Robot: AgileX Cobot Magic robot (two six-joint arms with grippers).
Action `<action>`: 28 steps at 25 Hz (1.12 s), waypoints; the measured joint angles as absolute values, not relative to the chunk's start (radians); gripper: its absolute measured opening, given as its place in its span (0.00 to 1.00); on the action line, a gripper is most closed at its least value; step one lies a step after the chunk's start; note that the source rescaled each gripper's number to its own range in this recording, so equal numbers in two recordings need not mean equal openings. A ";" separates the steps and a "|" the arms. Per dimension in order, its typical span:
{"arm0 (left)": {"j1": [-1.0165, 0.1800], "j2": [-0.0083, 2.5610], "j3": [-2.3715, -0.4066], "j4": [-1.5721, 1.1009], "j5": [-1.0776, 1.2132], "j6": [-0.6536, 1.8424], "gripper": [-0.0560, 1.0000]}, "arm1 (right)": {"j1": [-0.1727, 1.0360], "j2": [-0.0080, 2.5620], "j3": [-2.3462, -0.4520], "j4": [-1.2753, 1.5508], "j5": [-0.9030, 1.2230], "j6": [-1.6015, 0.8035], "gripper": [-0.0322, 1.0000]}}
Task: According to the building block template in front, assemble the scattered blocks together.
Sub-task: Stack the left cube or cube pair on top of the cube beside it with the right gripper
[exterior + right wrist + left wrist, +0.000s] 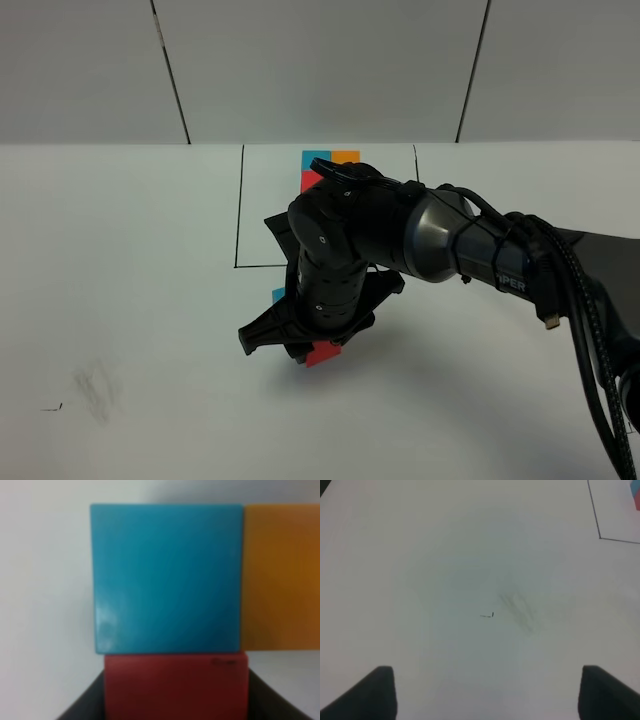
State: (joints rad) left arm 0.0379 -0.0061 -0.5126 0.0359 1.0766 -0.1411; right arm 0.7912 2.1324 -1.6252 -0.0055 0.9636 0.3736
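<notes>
Red block [176,685] clamped between right gripper [176,700] jaws, flush against blue block [167,577], orange block [281,577] beside; left gripper [487,692] jaws wide apart

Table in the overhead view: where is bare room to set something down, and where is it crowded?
Bare: the table's left side, from the outlined rectangle to the smudge, and the near edge. Crowded: the middle, where the right gripper holds the red block against the blue block.
</notes>
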 joint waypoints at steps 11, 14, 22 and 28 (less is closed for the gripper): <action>0.038 -0.006 -0.513 0.036 1.077 -0.141 1.00 | 0.774 2.109 -1.625 -0.043 1.017 0.370 0.22; 0.038 -0.006 -0.513 0.036 1.077 -0.141 1.00 | 0.758 2.076 -1.625 -0.052 1.027 0.366 0.22; 0.038 -0.006 -0.513 0.036 1.077 -0.141 1.00 | 0.751 2.032 -1.625 -0.058 1.031 0.360 0.22; 0.038 -0.006 -0.513 0.036 1.077 -0.141 1.00 | 0.751 2.019 -1.625 -0.058 1.047 0.358 0.22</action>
